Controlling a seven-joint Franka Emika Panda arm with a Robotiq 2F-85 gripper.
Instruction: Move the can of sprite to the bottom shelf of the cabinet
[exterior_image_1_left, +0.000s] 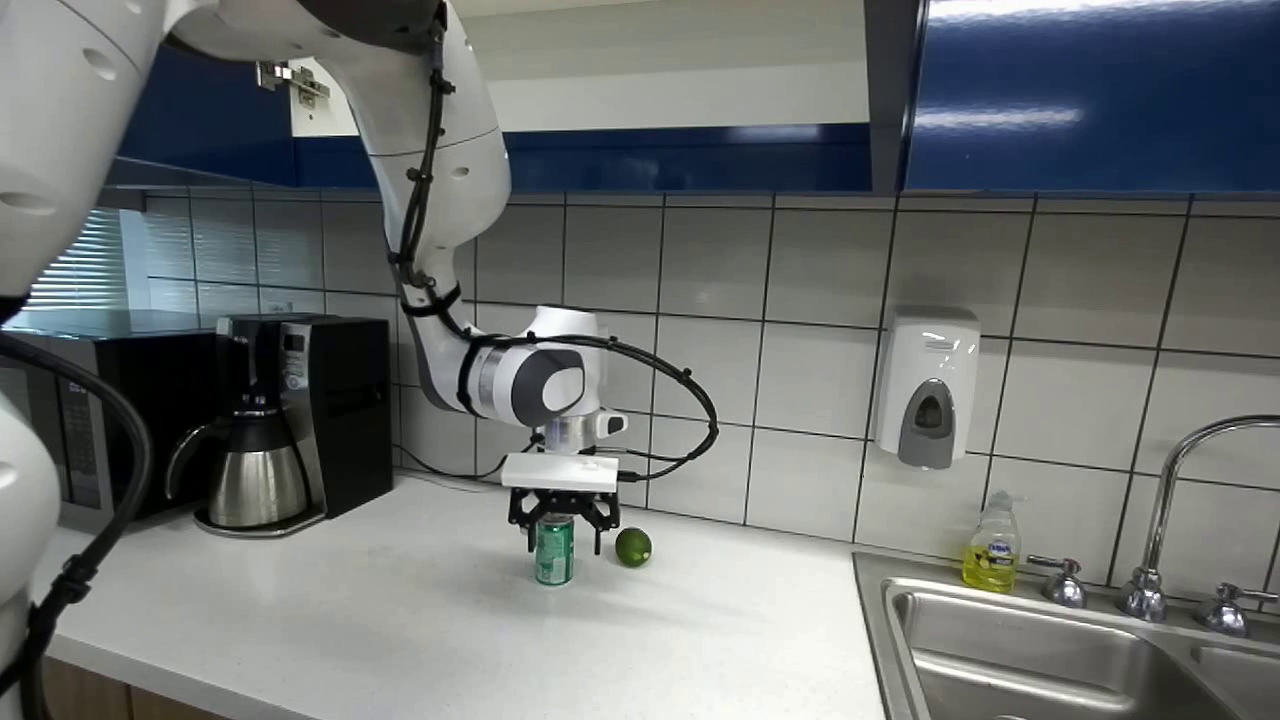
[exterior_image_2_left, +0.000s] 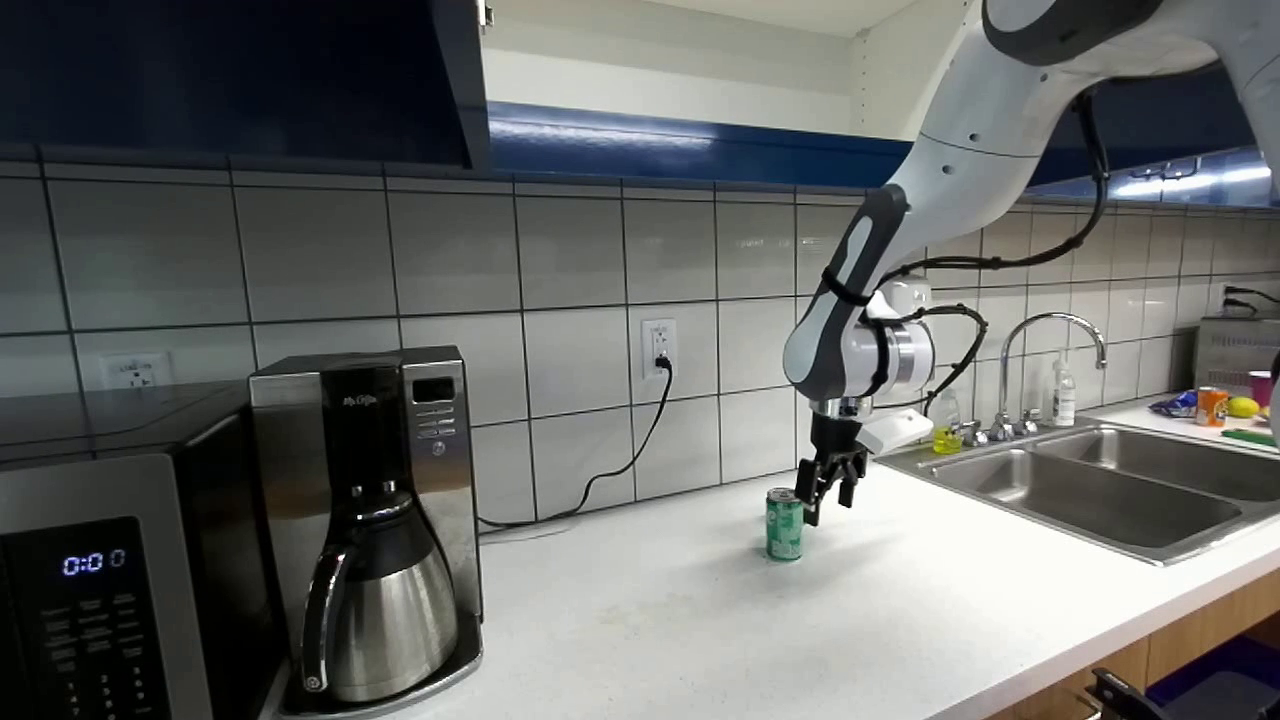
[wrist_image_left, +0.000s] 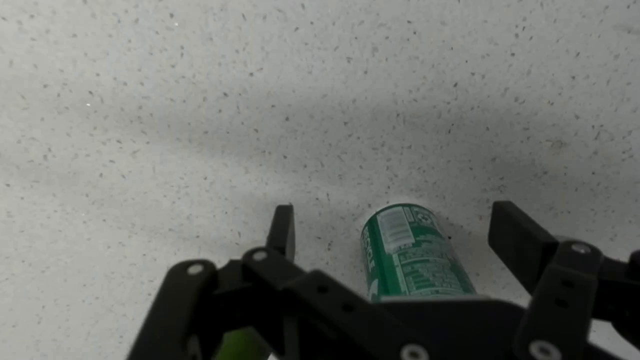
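Note:
The green can of sprite (exterior_image_1_left: 554, 552) stands upright on the white countertop, also in an exterior view (exterior_image_2_left: 784, 526). My gripper (exterior_image_1_left: 565, 546) is open and points down, with its fingertips at the height of the can's upper part. In the wrist view the can (wrist_image_left: 415, 255) shows between the spread fingers with gaps on both sides; its top is hidden by the gripper body. In an exterior view the gripper (exterior_image_2_left: 829, 510) is just beside the can. The wall cabinet is open; its pale inside (exterior_image_1_left: 690, 100) shows, but the bottom shelf is hidden behind the blue trim (exterior_image_1_left: 690, 160).
A green lime (exterior_image_1_left: 633, 547) lies close beside the gripper. A coffee maker (exterior_image_2_left: 440, 420) with a steel carafe and a microwave (exterior_image_2_left: 90, 560) stand at one end. A sink (exterior_image_1_left: 1050, 640), faucet and yellow soap bottle (exterior_image_1_left: 992, 545) are at the other. A soap dispenser (exterior_image_1_left: 930, 385) hangs on the tiles.

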